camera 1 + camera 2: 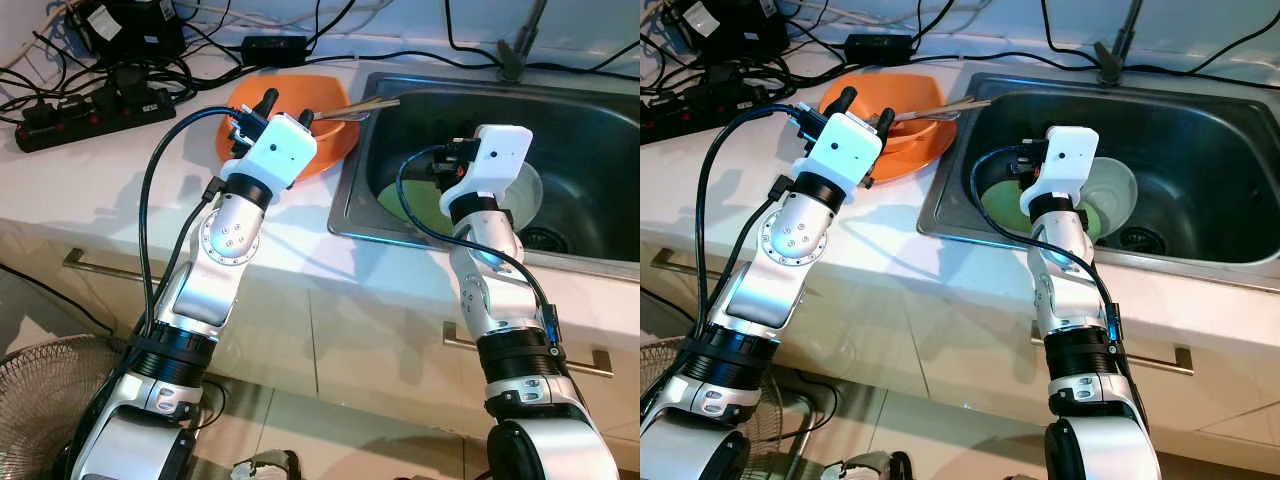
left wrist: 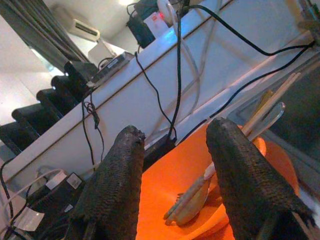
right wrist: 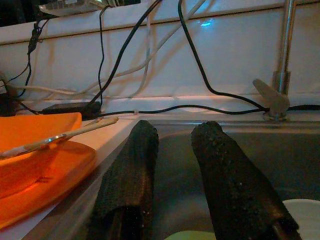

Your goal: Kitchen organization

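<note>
— Far left on the counter?
— Black power strip (image 1: 88, 113) amid tangled cables, well apart from the dishes.
— Next along?
— Left gripper (image 2: 172, 175) hovering over the orange plate (image 1: 330, 140), fingers (image 2: 117, 185) spread apart, holding nothing. Orange bowl (image 1: 910, 132) sitting on that plate, beside the sink's left edge, with chopsticks (image 2: 250, 125) and a spoon (image 2: 192, 207) resting in it, handles jutting toward the sink.
— And in the steel sink (image 1: 590, 130)?
— Green plate (image 1: 415, 205) and white bowl (image 1: 1112, 195) lying in the basin. Right gripper (image 3: 175, 165) poised above them, fingers parted, empty. Faucet (image 3: 282, 65) behind.
</note>
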Robot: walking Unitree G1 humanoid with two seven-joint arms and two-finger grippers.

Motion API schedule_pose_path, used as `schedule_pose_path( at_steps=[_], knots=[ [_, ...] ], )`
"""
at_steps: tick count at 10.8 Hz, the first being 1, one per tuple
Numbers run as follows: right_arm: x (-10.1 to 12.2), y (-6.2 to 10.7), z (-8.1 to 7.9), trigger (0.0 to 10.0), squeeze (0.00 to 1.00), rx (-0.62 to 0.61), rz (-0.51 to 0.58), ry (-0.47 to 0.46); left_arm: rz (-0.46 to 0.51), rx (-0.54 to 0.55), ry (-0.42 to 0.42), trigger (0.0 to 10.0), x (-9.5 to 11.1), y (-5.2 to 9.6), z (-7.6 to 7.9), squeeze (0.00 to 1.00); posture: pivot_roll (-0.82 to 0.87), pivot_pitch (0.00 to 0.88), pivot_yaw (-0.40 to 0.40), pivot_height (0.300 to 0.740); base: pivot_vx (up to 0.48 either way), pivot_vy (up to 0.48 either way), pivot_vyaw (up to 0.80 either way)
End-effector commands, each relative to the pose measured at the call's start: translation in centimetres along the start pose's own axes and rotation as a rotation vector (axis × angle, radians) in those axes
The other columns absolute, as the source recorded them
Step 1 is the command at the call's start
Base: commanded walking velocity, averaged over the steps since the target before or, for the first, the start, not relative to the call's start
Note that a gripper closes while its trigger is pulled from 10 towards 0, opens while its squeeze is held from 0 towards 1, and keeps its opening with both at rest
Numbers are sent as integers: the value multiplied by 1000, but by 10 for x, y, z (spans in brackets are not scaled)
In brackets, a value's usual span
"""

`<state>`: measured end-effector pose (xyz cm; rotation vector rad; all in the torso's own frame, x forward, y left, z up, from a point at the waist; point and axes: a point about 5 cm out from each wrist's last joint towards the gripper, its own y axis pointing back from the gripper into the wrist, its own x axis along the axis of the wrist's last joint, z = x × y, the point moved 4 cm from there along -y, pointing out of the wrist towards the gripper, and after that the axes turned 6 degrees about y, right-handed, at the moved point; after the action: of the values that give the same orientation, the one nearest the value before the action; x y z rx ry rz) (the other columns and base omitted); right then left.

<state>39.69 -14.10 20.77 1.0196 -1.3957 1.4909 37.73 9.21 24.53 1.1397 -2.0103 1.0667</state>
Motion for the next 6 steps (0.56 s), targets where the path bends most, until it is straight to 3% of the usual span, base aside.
schedule_pose_path(
  at_steps=[1, 6],
  knots=[
    [5, -3, 1, 10000, 0, -10, 16, -12, 15, 8, -2, 10000, 3, 1, -3, 0, 85, 84, 48, 740, 330, 0, 0],
    [4, -3, 1, 10000, 0, -11, 13, -19, 19, 18, -6, 10000, 5, 0, -6, 0, 86, 86, 48, 740, 342, 0, 0]
  ],
)
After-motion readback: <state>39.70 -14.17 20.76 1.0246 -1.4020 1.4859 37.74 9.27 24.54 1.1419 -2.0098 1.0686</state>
